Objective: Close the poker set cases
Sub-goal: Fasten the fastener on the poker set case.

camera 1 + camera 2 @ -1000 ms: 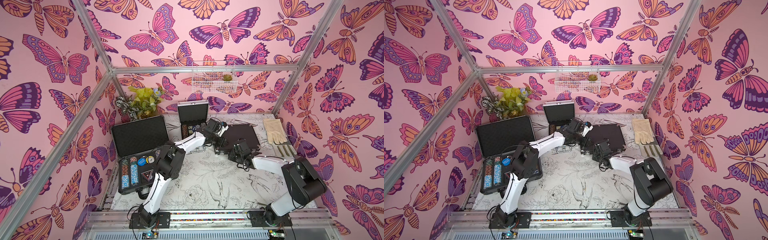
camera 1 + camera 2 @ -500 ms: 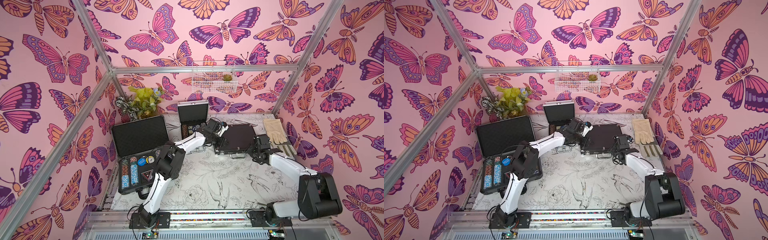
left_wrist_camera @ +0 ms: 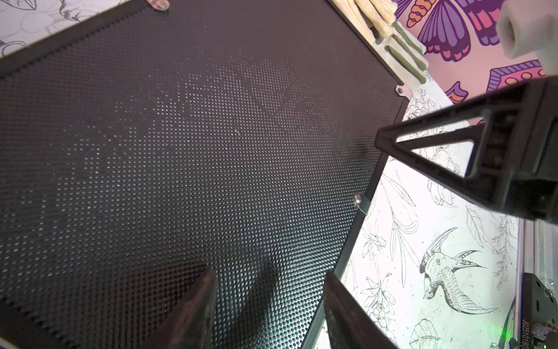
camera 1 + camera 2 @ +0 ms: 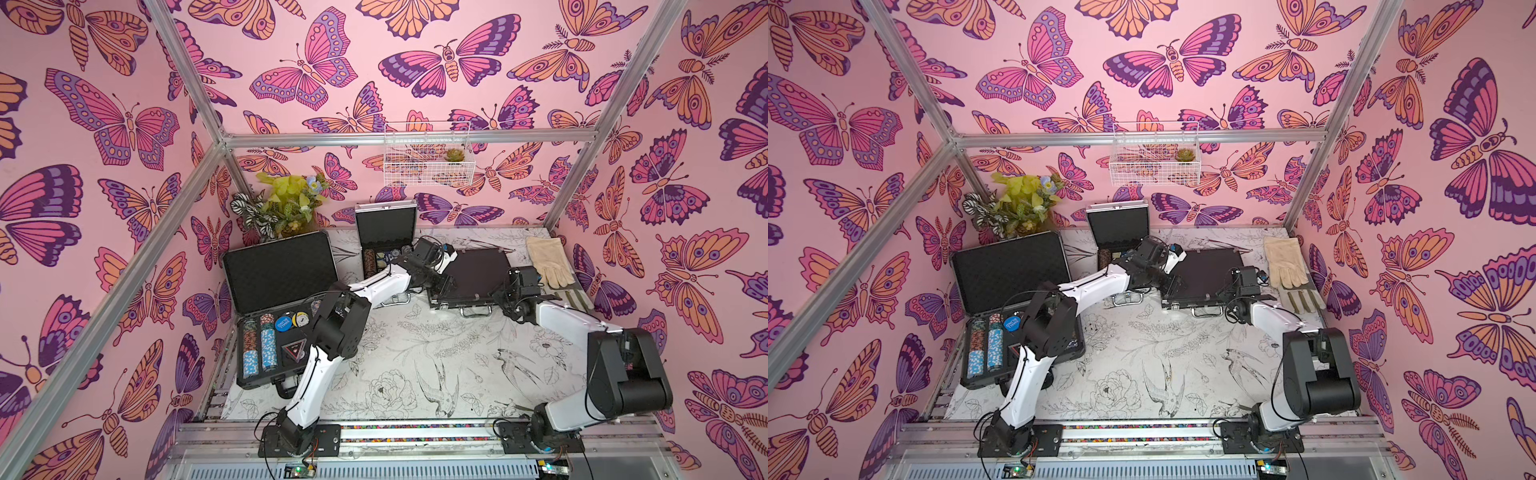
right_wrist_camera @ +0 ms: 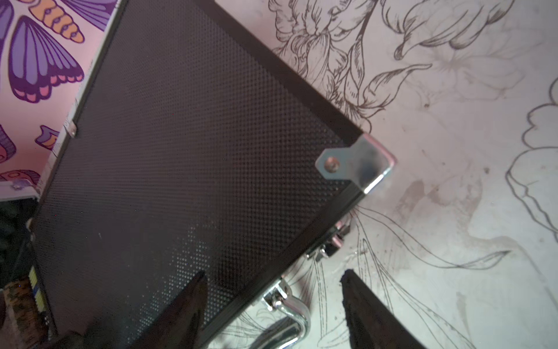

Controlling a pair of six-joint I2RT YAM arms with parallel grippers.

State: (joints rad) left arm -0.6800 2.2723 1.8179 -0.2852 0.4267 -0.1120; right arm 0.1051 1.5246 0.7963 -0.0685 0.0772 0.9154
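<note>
The medium black metal-trimmed case [image 4: 478, 270] [image 4: 1208, 270] lies mid-table with its dimpled lid [image 3: 181, 151] [image 5: 181, 151] down and its chrome handle [image 5: 290, 314] at the front. My left gripper [image 4: 444, 286] [image 3: 270, 273] hangs open over the lid's left front part, holding nothing. My right gripper [image 4: 505, 293] [image 5: 273, 273] is open at the right front corner, one finger over the lid and the other over the table. The large black ribbed case [image 4: 282, 266] at the left and the small silver case [image 4: 386, 228] at the back both stand open with chips inside.
A cream work glove [image 4: 546, 259] [image 3: 377, 18] lies right of the medium case, close to my right wrist. A potted plant [image 4: 286, 203] fills the back left corner. A white wire basket [image 4: 428, 153] hangs on the back wall. The floral table mat [image 4: 436, 365] stretches to the front rail.
My right gripper swung from the medium case's front edge to its right front corner, and its jaws spread wider. The left arm stayed put.
</note>
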